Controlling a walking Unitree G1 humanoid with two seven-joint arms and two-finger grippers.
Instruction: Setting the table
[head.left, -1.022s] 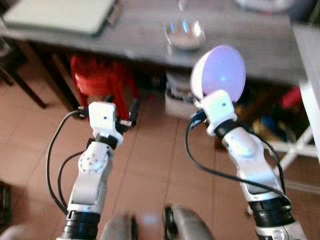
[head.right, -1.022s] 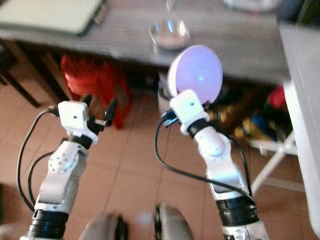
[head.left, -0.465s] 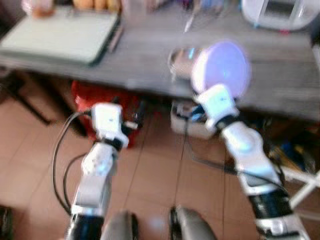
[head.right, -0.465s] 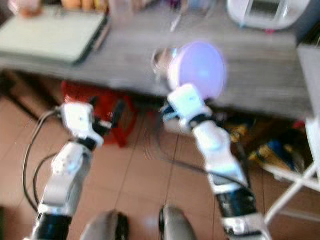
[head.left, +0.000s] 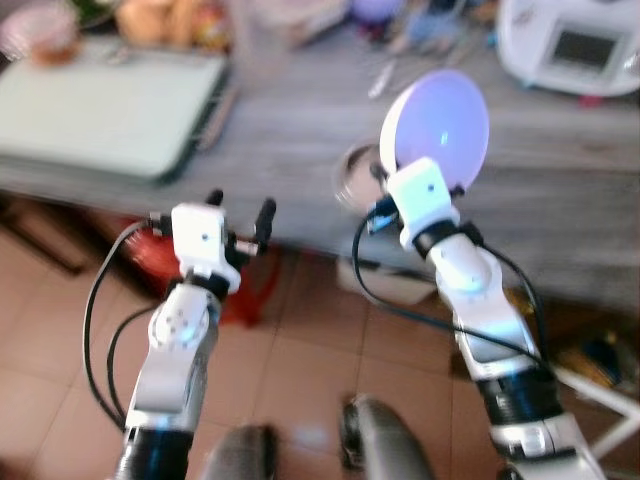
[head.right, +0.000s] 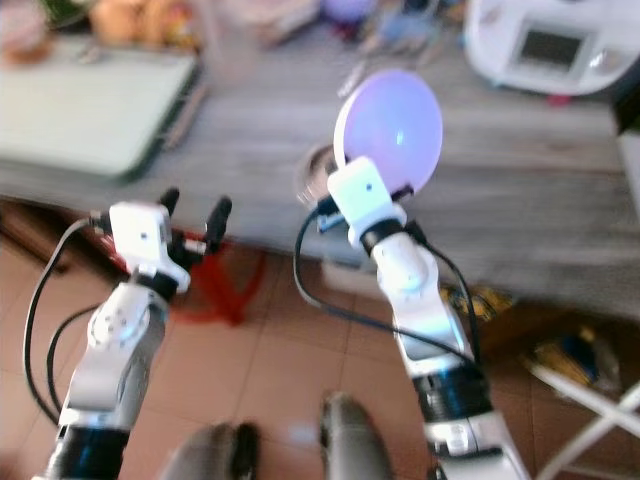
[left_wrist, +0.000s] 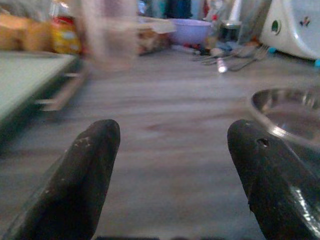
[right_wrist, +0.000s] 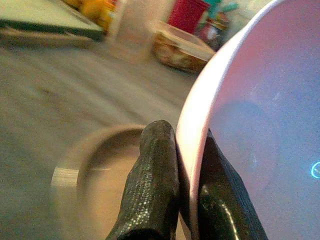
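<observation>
The right gripper is clamped on the rim of a round, pale lilac plate, holding it upright on edge with its face toward the head camera. In the head views the plate stands at about 1 o'clock from the picture's centre, over the grey wood-grain worktop. Just beside it, at its 8 o'clock, a shallow round metal bowl sits on the worktop near the front edge; the right wrist view shows the same bowl behind the 2 black fingers pinching the plate rim.

The left gripper is wide open and holds nothing, its 2 fingers well apart at about 9 o'clock in the head views, level with the worktop's front edge. Its wrist camera looks across the worktop between the spread fingers, with the metal bowl off to one side.

Compared with 1 s ago, the camera has moved closer and tilted up: more of the worktop is in view, and the plate now shows against the worktop surface, where it earlier overlapped the front edge. A white appliance with a dark panel now shows at 1 o'clock in the far corner, and a flat pale green tray lies at 10 o'clock. A red stool under the worktop is mostly hidden behind the left arm. The frames are blurred.
</observation>
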